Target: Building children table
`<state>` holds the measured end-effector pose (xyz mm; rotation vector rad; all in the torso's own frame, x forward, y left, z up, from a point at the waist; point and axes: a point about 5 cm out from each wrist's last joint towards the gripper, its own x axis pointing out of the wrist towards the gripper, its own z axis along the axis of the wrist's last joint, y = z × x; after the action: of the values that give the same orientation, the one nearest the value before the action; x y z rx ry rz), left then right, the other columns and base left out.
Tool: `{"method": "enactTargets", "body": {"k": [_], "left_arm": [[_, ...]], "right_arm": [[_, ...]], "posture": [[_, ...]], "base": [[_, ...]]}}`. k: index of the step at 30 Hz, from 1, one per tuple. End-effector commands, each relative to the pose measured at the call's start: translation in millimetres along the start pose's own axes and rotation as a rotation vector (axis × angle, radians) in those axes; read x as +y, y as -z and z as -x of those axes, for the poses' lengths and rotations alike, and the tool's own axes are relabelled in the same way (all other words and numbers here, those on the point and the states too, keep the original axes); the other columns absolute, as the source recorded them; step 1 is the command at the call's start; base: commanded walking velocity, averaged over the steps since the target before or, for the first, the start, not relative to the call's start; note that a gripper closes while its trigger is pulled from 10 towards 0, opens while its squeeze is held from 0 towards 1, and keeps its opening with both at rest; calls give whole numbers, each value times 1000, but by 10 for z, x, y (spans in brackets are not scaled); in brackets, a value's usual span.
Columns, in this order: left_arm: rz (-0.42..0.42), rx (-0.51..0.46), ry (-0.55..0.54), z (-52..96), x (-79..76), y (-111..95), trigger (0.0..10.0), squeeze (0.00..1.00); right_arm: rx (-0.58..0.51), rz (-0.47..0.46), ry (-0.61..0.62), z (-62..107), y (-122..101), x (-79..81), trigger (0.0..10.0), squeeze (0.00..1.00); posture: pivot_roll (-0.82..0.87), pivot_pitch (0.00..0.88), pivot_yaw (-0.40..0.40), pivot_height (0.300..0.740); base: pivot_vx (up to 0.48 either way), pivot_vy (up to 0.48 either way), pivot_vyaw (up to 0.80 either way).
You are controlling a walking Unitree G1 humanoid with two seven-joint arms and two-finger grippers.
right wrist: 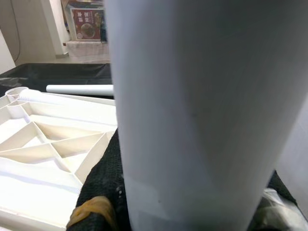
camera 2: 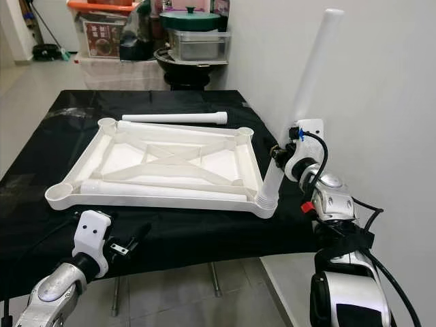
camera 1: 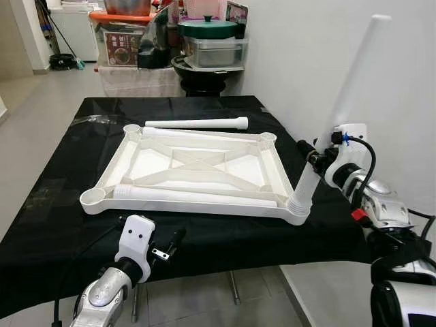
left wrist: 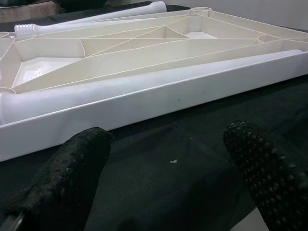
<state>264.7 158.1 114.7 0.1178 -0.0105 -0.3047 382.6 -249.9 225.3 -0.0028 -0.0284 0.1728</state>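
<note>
While the white table frame (camera 1: 197,170) lies underside-up on the black-draped tabletop (camera 1: 61,204), the right claw (camera 1: 308,155) is clenched on a white leg (camera 1: 340,95) at the frame's 4 o'clock corner; its threaded end is down at the socket, its long axis rising toward 1 o'clock. Three loose legs run 9-to-3: one (camera 1: 197,124) just beyond the far rim, another (camera 1: 197,196) inside it, a third inside the near rim. The left claw (left wrist: 168,178), fingers spread and released, hovers at the near tabletop edge.

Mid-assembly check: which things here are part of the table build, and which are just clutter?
Job: upturned white tabletop; leg standing in its near right corner socket, held by right pincer; two legs lying inside the tabletop; leg on the black cloth beyond.

Clutter: green-lidded pot; storage boxes.
</note>
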Motion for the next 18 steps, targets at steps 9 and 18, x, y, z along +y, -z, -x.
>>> {"method": "enactTargets", "body": {"k": [9, 18], "left_arm": [[-10, 4, 12, -21, -40, 5, 10000, 0], [-13, 10, -9, -20, -6, 11, 10000, 0]], "right_arm": [[65, -43, 506, -93, 261, 355, 0, 0], [138, -98, 497, -227, 461, 821, 0, 0]], "posture": [[54, 0, -53, 740], [55, 0, -69, 740]], "base": [[0, 0, 0], [0, 0, 0]]}}
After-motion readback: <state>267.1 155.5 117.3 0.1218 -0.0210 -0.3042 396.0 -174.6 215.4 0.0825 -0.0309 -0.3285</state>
